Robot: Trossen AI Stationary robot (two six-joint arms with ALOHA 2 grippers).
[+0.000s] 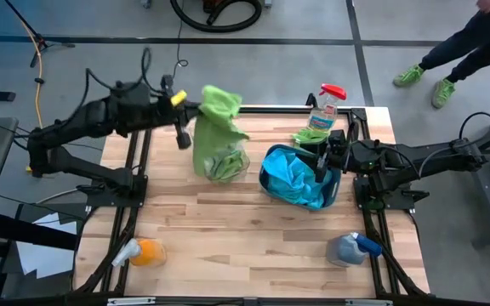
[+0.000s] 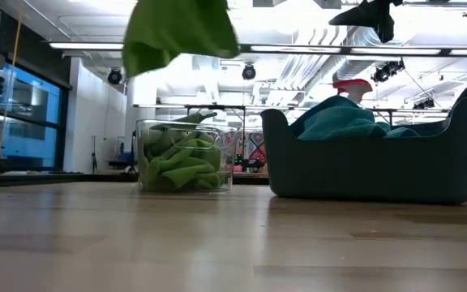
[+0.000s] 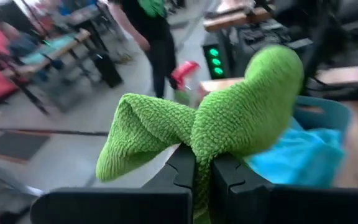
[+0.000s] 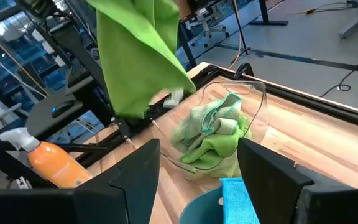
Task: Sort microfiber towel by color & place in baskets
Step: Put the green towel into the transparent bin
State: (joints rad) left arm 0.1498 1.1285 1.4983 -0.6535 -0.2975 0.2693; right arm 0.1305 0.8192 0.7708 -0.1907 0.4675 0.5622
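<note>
Closest to us on the tabletop [image 1: 228, 229] stand two spray bottles, an orange one [image 1: 145, 252] and a grey-blue one [image 1: 351, 247], both well clear of the work. Beyond them sit the baskets: the clear tub [image 1: 221, 163], already holding green towels, and beside it the dark teal tub [image 1: 300, 180] with blue cloth heaped in it. Our right gripper [image 1: 321, 161] hangs over the teal tub's far rim with its fingers spread and nothing between them. Above the clear tub, our left gripper [image 3: 202, 171] has its fingers clenched on a green microfiber towel [image 1: 215, 119], pinched at a gathered fold so both ends flop free. We judge the cloth light, soft and limp, with a nubby weave that grips well; a pinch at any bunched ridge should hold it. Farther back lie another green towel [image 1: 313, 134] and a red-capped bottle [image 1: 326, 104], and a person's shoes [image 1: 426, 83] show on the floor.
</note>
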